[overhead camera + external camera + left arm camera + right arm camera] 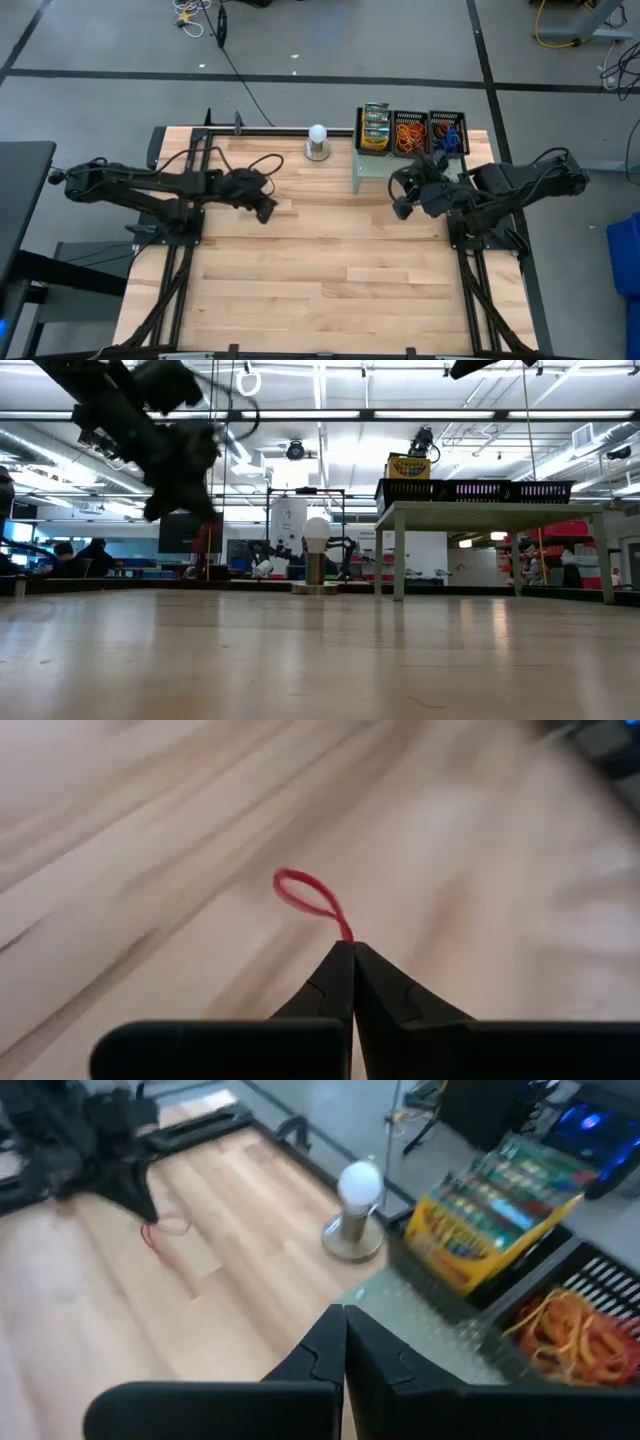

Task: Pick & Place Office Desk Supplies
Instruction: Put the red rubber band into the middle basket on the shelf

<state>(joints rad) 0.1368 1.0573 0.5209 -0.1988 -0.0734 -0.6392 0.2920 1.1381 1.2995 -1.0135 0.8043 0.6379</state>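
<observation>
Left wrist view shows a red band (312, 901) pinched by one end between the pressed-together tips of the left pincer (351, 948), its loop running up and to the left from the tips toward the centre of the frame, with the blurred wooden table (150, 840) behind it. So the band's long axis lies more or less in line with the fingers, and it trails forward of them rather than hanging to one side. In the high view the left pincer (264, 210) sits left of centre, over bare wood, while the three black baskets (411, 130) stand in a row at the upper right of the frame on a pale green riser (372, 172), with a crayon box (374, 127) in the leftmost and a tangle of orange bands (410, 130) in the middle one. The coming move turns on that gap: I judge the band must travel right and up across the frame to reach a basket, and the riser's height means it must go in from above. The right pincer (403, 208) is far nearer the baskets, just below the riser in the high view, its fingers pressed together on nothing, as the right wrist view shows (345, 1320). A white ball lamp (317, 140) stands between the left arm's path and the baskets, at upper centre.
</observation>
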